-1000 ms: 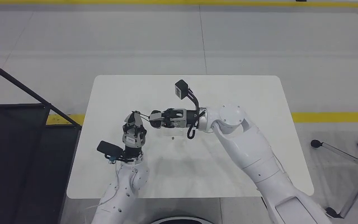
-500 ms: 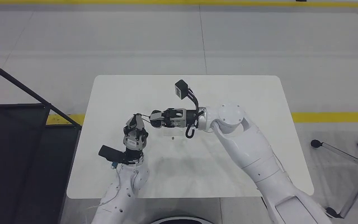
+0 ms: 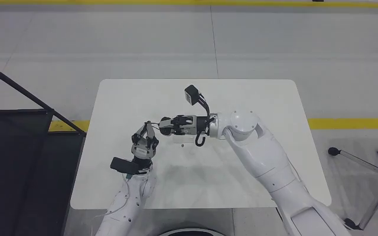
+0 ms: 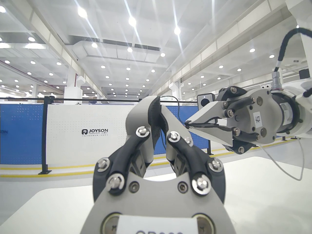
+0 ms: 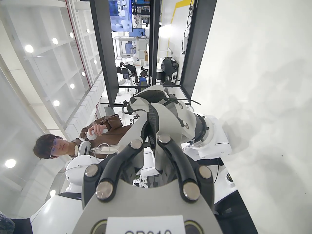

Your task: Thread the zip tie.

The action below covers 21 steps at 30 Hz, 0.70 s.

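A thin black zip tie (image 3: 153,123) spans the short gap between my two grippers above the white table (image 3: 254,100). My left gripper (image 3: 147,127) points up and away from the near edge, shut on one end of the tie. In the left wrist view the tie (image 4: 177,108) rises from my left gripper (image 4: 159,105) and bends over to the tip of my right gripper (image 4: 187,123). My right gripper (image 3: 160,125) lies level, pointing at the left one, shut on the tie's other end. The right wrist view shows its gripper (image 5: 150,109) shut, with tie strands (image 5: 192,102) beyond.
A black frame and a dark panel (image 3: 29,153) stand off the table's left side. A yellow floor line (image 3: 342,123) runs past the right edge. A black cable (image 3: 204,109) loops over the right wrist.
My left gripper has drawn back a little toward the table's near edge and turned slightly. The right gripper has stayed almost still, and the tie remains between them.
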Motion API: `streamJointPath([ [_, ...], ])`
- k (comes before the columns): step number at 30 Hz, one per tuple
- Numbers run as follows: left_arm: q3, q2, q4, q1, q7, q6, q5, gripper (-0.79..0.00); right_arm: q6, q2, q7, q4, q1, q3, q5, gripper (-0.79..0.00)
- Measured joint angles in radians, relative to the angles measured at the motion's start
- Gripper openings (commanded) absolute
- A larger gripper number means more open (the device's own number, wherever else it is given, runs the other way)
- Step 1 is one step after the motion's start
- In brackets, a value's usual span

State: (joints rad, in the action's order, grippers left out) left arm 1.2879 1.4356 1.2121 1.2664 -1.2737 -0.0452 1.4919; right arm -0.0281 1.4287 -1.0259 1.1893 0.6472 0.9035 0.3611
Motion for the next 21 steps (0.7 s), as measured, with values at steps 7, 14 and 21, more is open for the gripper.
streamJointPath([
  [7,0.0,0.003,-0.02,-0.011,-0.014,-0.057,0.009,-0.785,0.006,-0.003,-0.004,0.01,0.006,0.008,-0.003,-0.785],
  [14,0.003,0.005,-0.014,-0.013,-0.005,-0.069,-0.007,-0.785,0.02,-0.009,-0.026,0.023,0.009,0.014,-0.03,-0.785],
  [21,-0.002,0.005,0.008,0.003,0.065,-0.017,-0.028,-0.785,0.045,-0.02,-0.048,0.051,0.024,0.03,-0.062,-0.785],
])
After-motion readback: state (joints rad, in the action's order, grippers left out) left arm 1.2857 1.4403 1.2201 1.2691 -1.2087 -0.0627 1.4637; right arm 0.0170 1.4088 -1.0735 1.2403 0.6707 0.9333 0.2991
